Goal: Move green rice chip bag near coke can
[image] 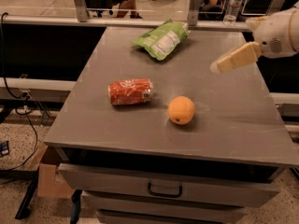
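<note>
The green rice chip bag (162,39) lies flat at the far middle of the grey table (233,120), its white label panel facing up. The red coke can (131,91) lies on its side at the table's left centre, well in front of the bag. My gripper (219,66) reaches in from the right edge, above the table's right side. It is to the right of the bag and apart from it, and it holds nothing.
A round orange (181,110) sits just right of the can. A clear water bottle (233,3) stands behind the table's far right edge. Drawers (163,189) sit below the table front. Cables lie on the floor at left.
</note>
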Controlling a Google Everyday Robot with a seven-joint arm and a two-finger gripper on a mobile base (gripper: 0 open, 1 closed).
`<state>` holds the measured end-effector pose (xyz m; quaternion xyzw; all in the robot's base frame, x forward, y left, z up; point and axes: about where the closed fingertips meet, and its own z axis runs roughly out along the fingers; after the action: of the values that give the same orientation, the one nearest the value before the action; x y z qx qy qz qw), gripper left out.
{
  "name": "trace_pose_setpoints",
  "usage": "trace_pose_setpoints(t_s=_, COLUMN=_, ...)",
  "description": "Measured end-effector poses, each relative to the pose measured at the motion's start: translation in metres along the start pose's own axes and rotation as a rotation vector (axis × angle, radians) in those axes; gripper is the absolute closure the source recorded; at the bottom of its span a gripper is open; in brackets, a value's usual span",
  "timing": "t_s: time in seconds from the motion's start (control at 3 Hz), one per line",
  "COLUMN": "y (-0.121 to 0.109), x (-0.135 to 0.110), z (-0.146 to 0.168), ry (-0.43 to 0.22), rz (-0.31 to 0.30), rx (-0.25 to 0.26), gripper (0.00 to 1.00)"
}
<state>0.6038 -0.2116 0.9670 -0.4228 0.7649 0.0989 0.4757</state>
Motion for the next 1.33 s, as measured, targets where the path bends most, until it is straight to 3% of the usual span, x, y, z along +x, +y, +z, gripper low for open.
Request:
trace_pose_setpoints(t_s=0.33, y=-0.017, x=-0.01, z=0.001, ry=-0.033, rz=0.0, rx=0.067, gripper=0.0)
trace_pose_setpoints(t_s=0.67, y=-0.016, x=-0.009, z=0.001, ry=-0.029, rz=-0.001, rx=0.064, gripper=0.0)
trace_pose_setpoints(t_s=1.0, y=-0.017, x=-0.011, z=0.018, ry=-0.064, rz=0.004, rx=0.082, gripper=0.0)
trace_pose_setpoints(t_s=1.33, y=-0.023, x=-0.007, z=0.057, ry=-0.097, rz=0.026, rx=0.131, gripper=0.0)
